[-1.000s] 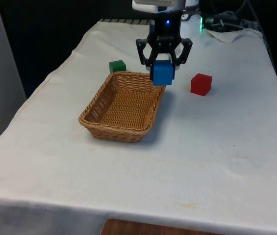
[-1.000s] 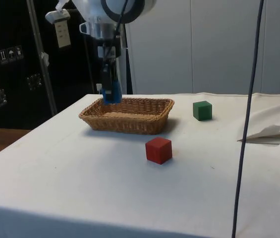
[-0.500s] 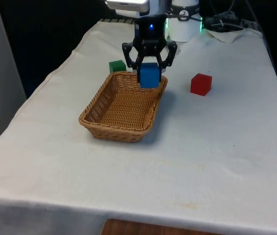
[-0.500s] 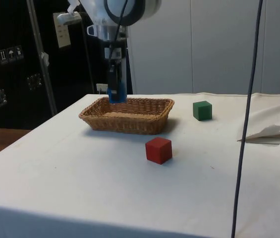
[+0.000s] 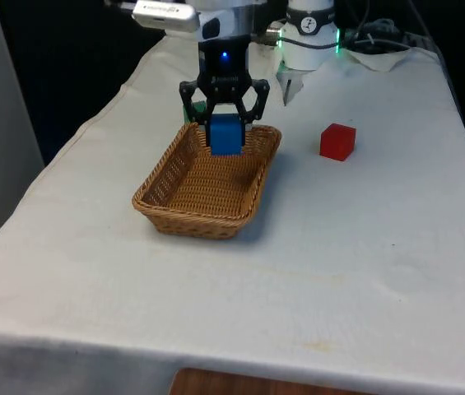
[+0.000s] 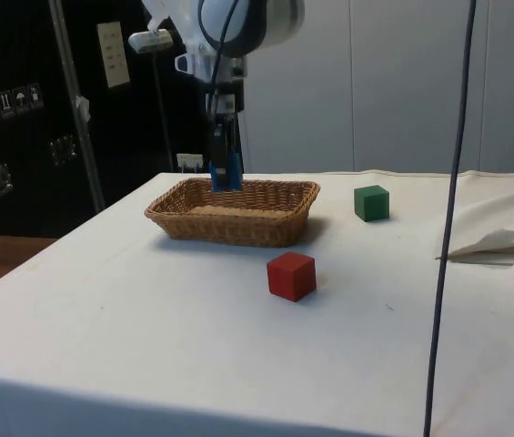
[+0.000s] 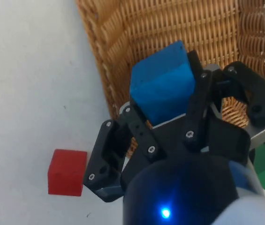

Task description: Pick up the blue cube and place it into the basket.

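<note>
Sliding leftward in the front view, the gripper (image 5: 225,107) has carried the blue cube (image 5: 225,135) from above the basket's (image 5: 160,202) right far corner to a spot over its far end, inside the rim line. Its fingers (image 7: 144,133) are clamped on the cube from two sides, with only the block's bottom edge hanging below them, which leaves the underside free to drop without catching. From the side, the cube (image 6: 226,171) sits just above the basket (image 6: 229,226) rim, not yet down among the weave, so I judge the carry is about done and only the lowering or release remains. The wrist view agrees: wicker lies directly beneath the cube (image 7: 162,87), with the rim (image 7: 102,56) just beside it.

On the surface (image 5: 364,247), the red cube (image 5: 337,141) rests well to the front view's right of the basket, clear of the arm's path. A green cube (image 6: 371,202) stands beyond the basket's far end, off to one side of the gripper, so a straight descent looks safest.
</note>
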